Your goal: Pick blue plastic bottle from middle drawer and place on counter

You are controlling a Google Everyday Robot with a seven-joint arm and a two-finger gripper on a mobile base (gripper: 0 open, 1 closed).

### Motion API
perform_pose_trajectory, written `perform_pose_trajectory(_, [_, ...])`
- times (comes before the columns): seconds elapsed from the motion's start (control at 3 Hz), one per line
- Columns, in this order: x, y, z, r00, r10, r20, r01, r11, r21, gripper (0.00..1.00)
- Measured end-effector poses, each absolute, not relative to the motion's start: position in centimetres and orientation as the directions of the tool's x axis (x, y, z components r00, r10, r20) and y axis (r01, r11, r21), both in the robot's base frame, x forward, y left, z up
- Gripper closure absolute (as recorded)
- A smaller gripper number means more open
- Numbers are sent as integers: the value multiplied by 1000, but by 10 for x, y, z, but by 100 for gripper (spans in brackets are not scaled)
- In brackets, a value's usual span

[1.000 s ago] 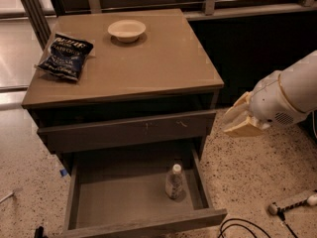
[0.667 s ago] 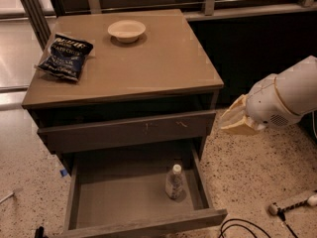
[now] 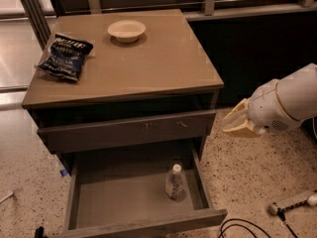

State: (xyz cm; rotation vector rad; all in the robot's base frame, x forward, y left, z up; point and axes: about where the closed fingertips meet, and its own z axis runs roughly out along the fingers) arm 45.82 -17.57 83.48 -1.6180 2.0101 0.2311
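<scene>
The small clear plastic bottle with a white screw cap (image 3: 176,182) is seen standing upright on the bare grey floor of the pulled-out middle drawer (image 3: 119,202), near that drawer's right-hand wall in the picture. It lies well below the pale two-finger gripper (image 3: 237,124) and off toward the cabinet side of it. The gripper is held in the air beside the cabinet, higher than the closed, scratched drawer front (image 3: 124,133) and apart from it. Nothing is carried in the gripper, and whether it is spread or closed cannot be told. The glossy tan-brown counter (image 3: 163,68) sits about level with the gripper and beyond it, and a shallow cream bowl (image 3: 127,30) and a dark blue snack bag (image 3: 65,56) are seen lying on it. The drawer is judged to be opened already. The reach down into it, the grasp, the lift and the setting-down on the counter are all judged to be left undone.
</scene>
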Motion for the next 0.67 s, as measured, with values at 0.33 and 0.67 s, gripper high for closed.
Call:
perform_pose_trajectory(0.33, [473,-187,789,-114,-846,-520,-935,268,-231,100])
perform_pose_trajectory(0.67, [496,-190,735,-87,-829,-553,-929,268,-255,100])
